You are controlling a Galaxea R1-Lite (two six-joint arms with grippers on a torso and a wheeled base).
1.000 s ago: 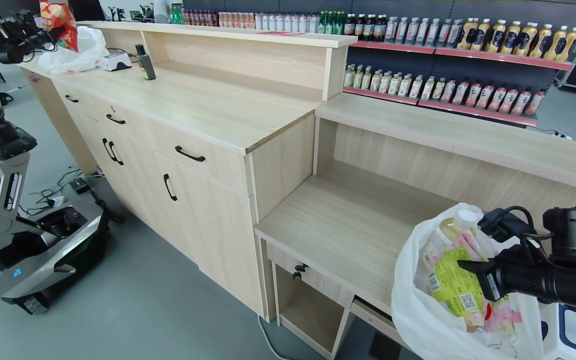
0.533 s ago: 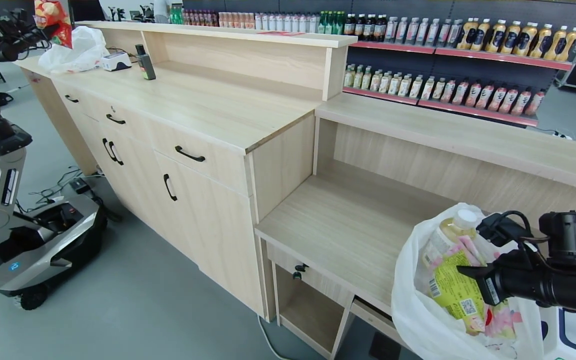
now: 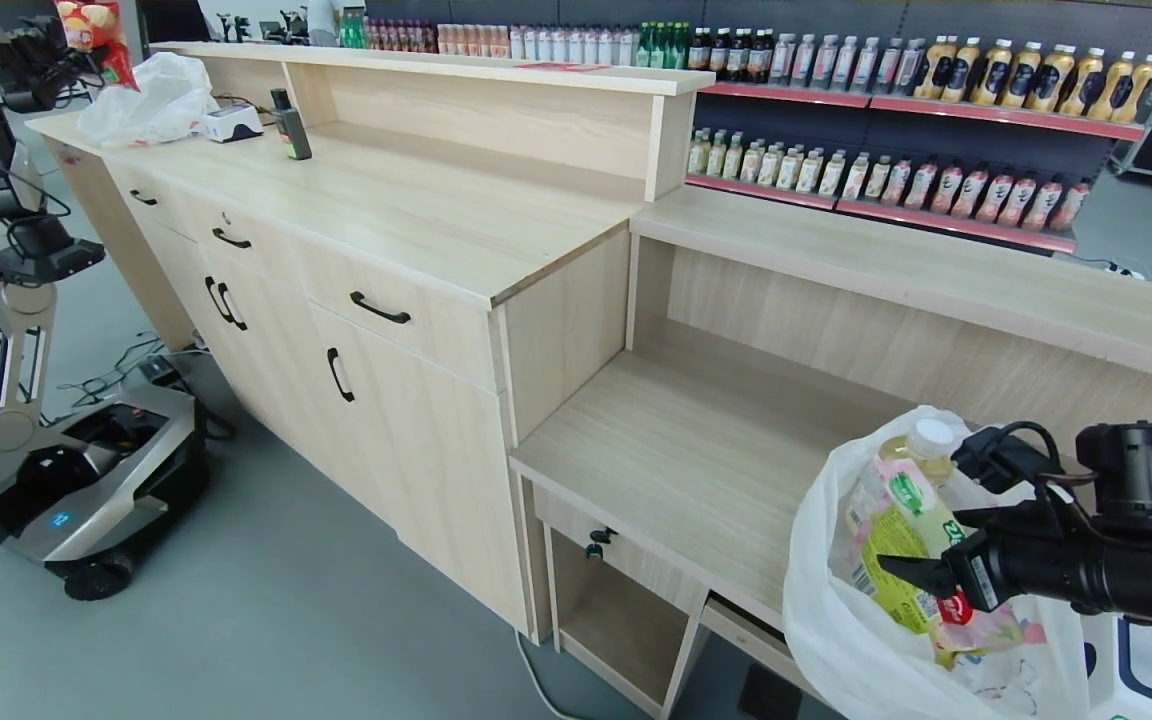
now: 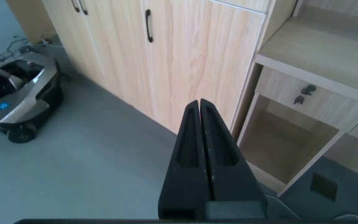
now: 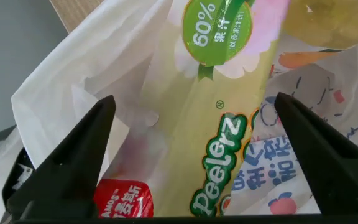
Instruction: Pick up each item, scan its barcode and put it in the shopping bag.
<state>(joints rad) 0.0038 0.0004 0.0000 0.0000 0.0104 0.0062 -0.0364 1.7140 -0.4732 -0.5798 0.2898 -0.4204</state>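
Observation:
My right gripper [image 3: 926, 545] hangs over the mouth of the white shopping bag [image 3: 826, 610] at the lower right. Its fingers stand wide apart, open [image 5: 196, 102]. A yellow-green drink pouch [image 5: 229, 124] lies loose between and below them, inside the bag [image 5: 73, 81]. In the head view the pouch [image 3: 891, 540] leans against a pale bottle with a white cap [image 3: 921, 440]. A small red logo is printed on the pouch. My left gripper [image 4: 199, 106] is shut with nothing in it, pointing forward at the cabinet doors.
A long wooden counter [image 3: 416, 210] with drawers runs from the far left to a lower shelf [image 3: 696, 450] beside the bag. On its far end lie a white bag [image 3: 141, 105], a scanner [image 3: 229, 122] and a dark bottle [image 3: 289, 125]. Another robot [image 3: 26, 400] stands on the left.
My right gripper's fingers have spread and the pouch has slid lower and tilted in the bag. The other robot at the left has shifted and turned.

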